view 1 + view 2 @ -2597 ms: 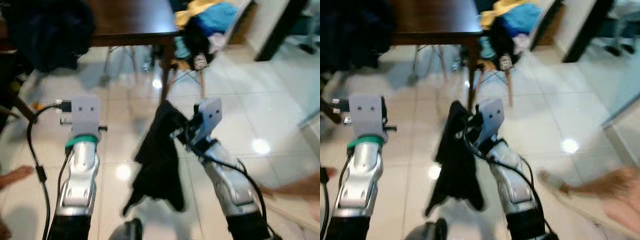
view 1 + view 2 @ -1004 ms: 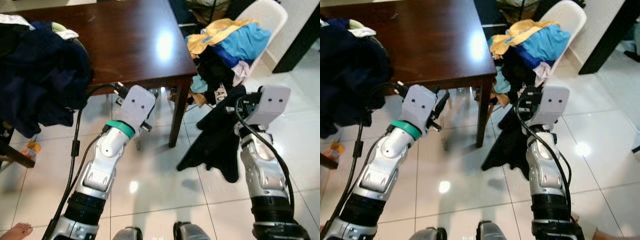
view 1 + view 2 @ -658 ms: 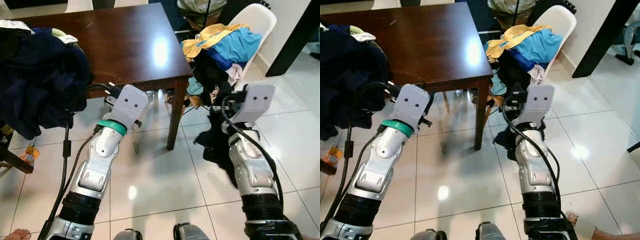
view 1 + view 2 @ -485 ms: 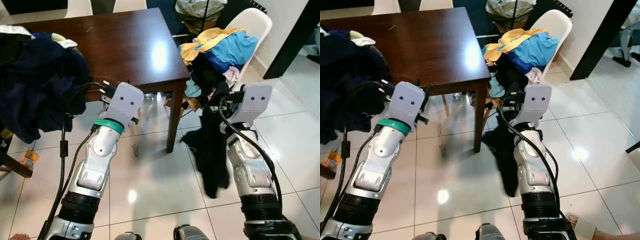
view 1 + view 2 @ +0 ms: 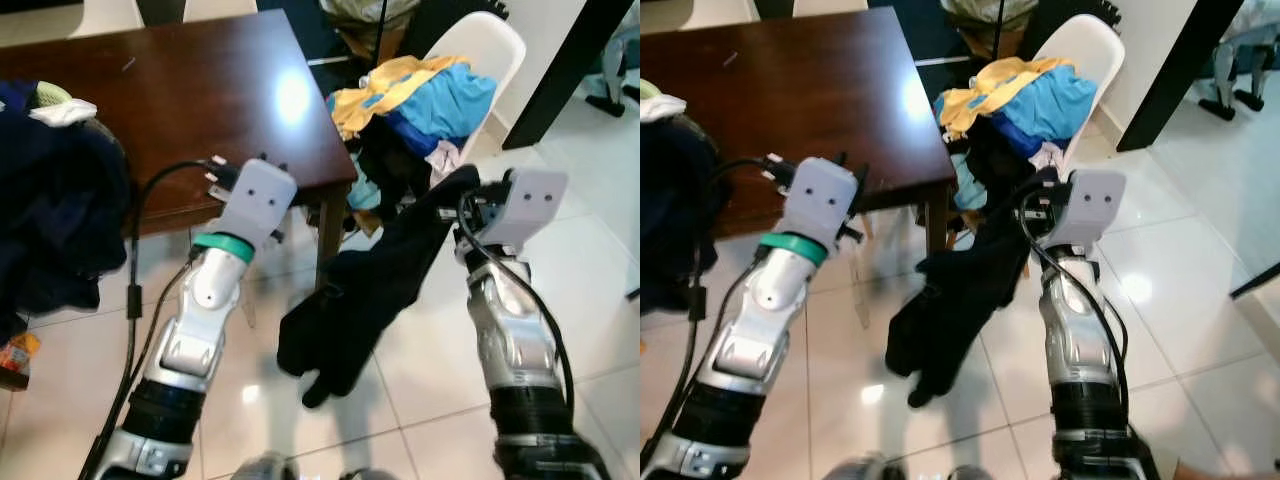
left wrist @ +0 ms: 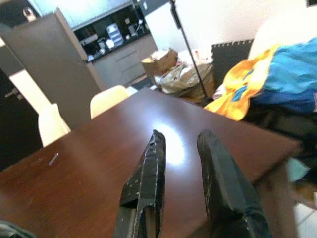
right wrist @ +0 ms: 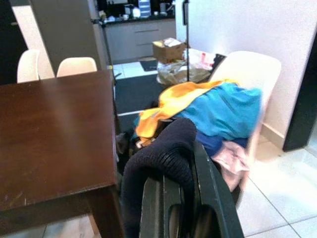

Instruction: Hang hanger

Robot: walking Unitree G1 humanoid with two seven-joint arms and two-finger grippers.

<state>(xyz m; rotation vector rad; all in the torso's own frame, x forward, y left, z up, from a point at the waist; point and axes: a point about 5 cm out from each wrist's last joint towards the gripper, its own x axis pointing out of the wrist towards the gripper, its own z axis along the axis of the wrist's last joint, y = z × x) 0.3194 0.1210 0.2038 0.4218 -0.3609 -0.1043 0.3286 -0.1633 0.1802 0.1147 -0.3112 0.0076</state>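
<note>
The right hand (image 7: 181, 198) is clenched on a dark knitted garment (image 5: 370, 290), the cloth bunched over and between its 2 black fingers. From there the garment streams away toward 7 o'clock, its free end swinging above the tiled floor (image 5: 420, 350) without touching it. No hanger can be made out inside the cloth, so I cannot tell whether one is in there.

By the look of it the garment is soft, limp and light, with a ribbed knit that should not slip easily. It will sway and trail with every move, so the hold wants to stay high, at the bunched top, where the weight hangs straight down.

The right arm is raised with the forearm upright and the wrist block tipped forward, toward the white chair (image 5: 478, 45) at 1 o'clock heaped with yellow, blue and dark clothes (image 5: 425, 90).

The left hand (image 6: 181, 148) carries nothing, its 2 fingers a little apart, held just above the near edge of the dark wooden table (image 5: 170, 100) at 11 o'clock. That arm leans forward, elbow low. A dark pile of clothing (image 5: 50, 220) sits at 9 o'clock
</note>
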